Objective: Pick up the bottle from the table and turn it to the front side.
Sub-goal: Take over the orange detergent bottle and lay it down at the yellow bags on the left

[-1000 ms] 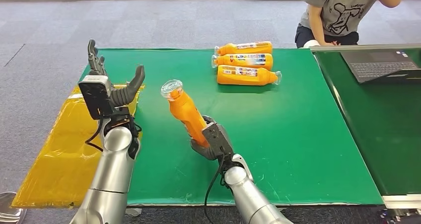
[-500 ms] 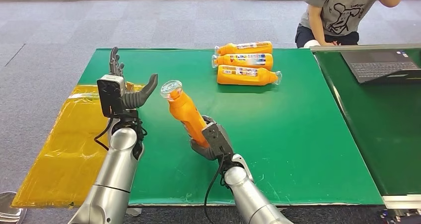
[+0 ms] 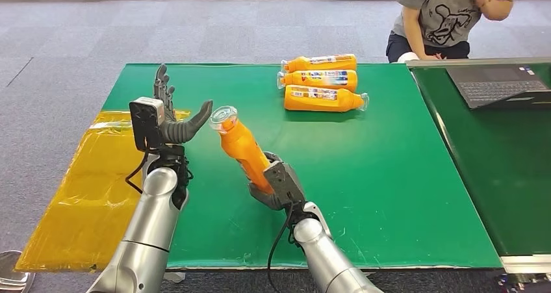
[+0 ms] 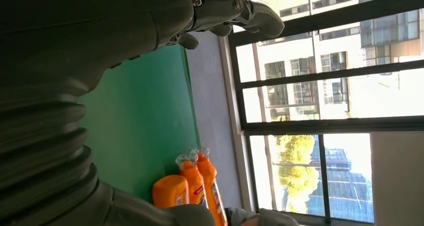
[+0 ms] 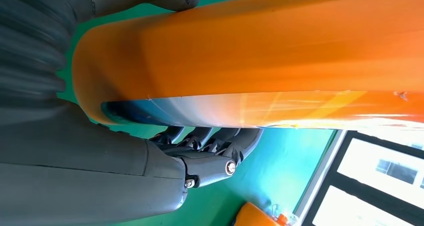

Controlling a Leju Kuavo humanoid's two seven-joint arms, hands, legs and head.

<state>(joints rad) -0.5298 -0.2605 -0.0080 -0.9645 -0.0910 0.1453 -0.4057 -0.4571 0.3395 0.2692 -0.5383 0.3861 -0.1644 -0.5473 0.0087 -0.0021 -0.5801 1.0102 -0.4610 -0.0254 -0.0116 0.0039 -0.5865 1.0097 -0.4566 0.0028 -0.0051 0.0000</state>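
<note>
A green table mat (image 3: pixel 390 176) covers most of the work surface, with a yellow sheet (image 3: pixel 78 195) lying along its left side and a second, darker green table (image 3: pixel 500 169) butting against its right edge. A person in a grey printed T-shirt (image 3: pixel 445 13) sits at the far right corner, behind an open laptop (image 3: pixel 497 85) that rests on the darker table.

The right hand (image 3: pixel 276 186) grasps an orange bottle (image 3: pixel 242 143) low on its body, fingers wrapped round it. The bottle is lifted clear of the mat and tilts with its clear cap (image 3: pixel 224 115) pointing up and toward the left. In the right wrist view the bottle's orange body (image 5: pixel 260 50) crosses the frame, with the dark fingers (image 5: pixel 210 146) curled under it.

The left hand (image 3: pixel 170 114) is raised beside the bottle's cap, released and holding nothing, fingers spread upward and thumb reaching toward the cap, its tip just beside it.

Three more orange bottles (image 3: pixel 321 80) lie on their sides in a row at the far side of the mat, labels facing up; they also appear in the left wrist view (image 4: pixel 192 186).
</note>
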